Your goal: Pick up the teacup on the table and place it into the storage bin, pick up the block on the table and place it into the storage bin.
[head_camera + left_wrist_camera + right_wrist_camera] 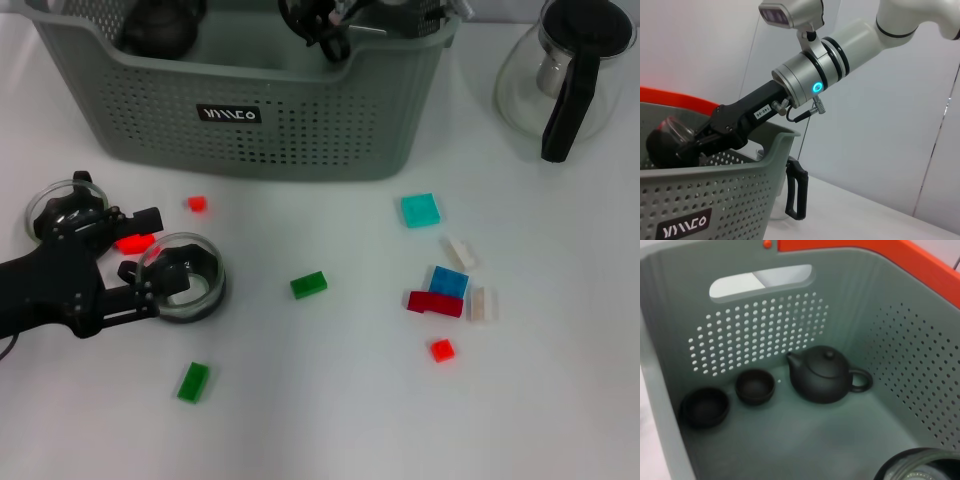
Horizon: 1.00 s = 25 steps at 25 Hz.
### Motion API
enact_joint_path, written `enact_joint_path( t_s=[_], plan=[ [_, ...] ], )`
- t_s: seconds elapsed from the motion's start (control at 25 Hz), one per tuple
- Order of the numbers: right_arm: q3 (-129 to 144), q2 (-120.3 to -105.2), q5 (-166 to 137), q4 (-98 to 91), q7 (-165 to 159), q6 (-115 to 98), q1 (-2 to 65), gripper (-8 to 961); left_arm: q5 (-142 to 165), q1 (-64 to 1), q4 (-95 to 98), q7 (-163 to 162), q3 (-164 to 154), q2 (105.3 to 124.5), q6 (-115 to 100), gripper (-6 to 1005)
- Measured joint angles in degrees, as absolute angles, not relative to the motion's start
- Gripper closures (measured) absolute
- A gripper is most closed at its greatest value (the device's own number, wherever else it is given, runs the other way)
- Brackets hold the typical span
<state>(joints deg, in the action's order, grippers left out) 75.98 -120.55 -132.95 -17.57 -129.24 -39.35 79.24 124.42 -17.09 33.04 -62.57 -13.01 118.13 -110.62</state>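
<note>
A glass teacup stands on the white table at the left. My left gripper is open beside it, one finger reaching over the cup's rim and a red block between the fingers. A second glass teacup stands behind the left arm. The grey-green storage bin fills the back. My right gripper hangs inside it, shut on a glass teacup whose rim shows in the right wrist view. Loose blocks include a green one.
Inside the bin are a black teapot and two dark cups. A glass teapot with a black handle stands at the back right. Several blocks lie at the right, among them cyan, blue and red.
</note>
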Motion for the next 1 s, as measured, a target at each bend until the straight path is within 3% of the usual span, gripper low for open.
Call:
enact_joint_path(
  t_s=[0.48, 0.68, 1.0],
  plan=[
    [75.9, -120.32, -133.0, -18.9, -131.8, -38.6, 78.5, 781, 124.4, -17.6, 33.0, -62.5, -13.0, 118.13, -110.5, 171],
    [72.1, -120.22, -131.8, -31.0, -133.6, -41.5, 73.3, 536, 124.3, -17.3, 33.0, -62.5, -13.0, 118.13, -110.5, 171],
    [62.9, -119.96, -106.7, -48.8, -117.1, -58.6, 58.8, 279, 124.2, -17.2, 33.0, -62.5, -12.3, 118.12, -110.5, 172]
  ],
)
